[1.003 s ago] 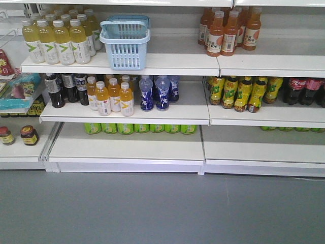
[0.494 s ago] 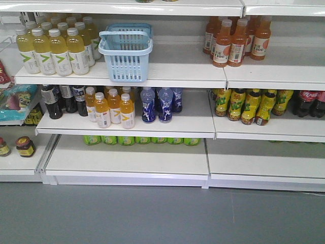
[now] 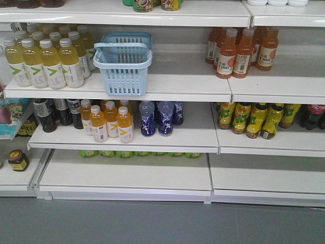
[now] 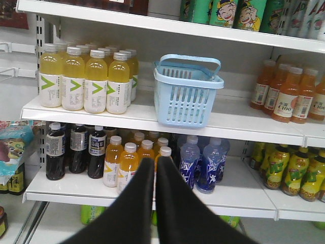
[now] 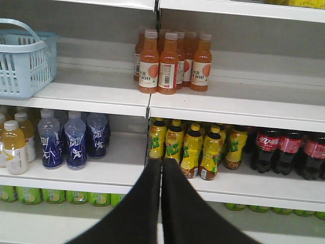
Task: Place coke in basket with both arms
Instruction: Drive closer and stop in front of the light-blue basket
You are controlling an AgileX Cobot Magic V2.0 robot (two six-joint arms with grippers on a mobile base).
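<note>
The light blue slotted basket [image 3: 123, 66] stands on the upper shelf, handle up; it also shows in the left wrist view [image 4: 188, 94] and at the left edge of the right wrist view [image 5: 23, 63]. Dark coke bottles with red labels [image 5: 278, 148] stand on the middle shelf at the far right, just visible in the front view [image 3: 314, 115]. My left gripper [image 4: 155, 161] is shut and empty, well short of the shelves, below the basket. My right gripper [image 5: 161, 161] is shut and empty, in front of yellow bottles, left of the coke. Neither arm shows in the front view.
Yellow drink bottles [image 3: 43, 61] stand left of the basket and orange bottles [image 3: 241, 51] to its right. The middle shelf holds black, orange and blue bottles [image 3: 157, 118] and yellow-labelled bottles [image 3: 254, 119]. Green cans [image 3: 137, 153] sit on the lowest shelf, above the grey floor [image 3: 152, 223].
The whole shelf scene has slid down in the front view, and the top shelf has come into sight. The basket and bottles keep their places on the shelves.
</note>
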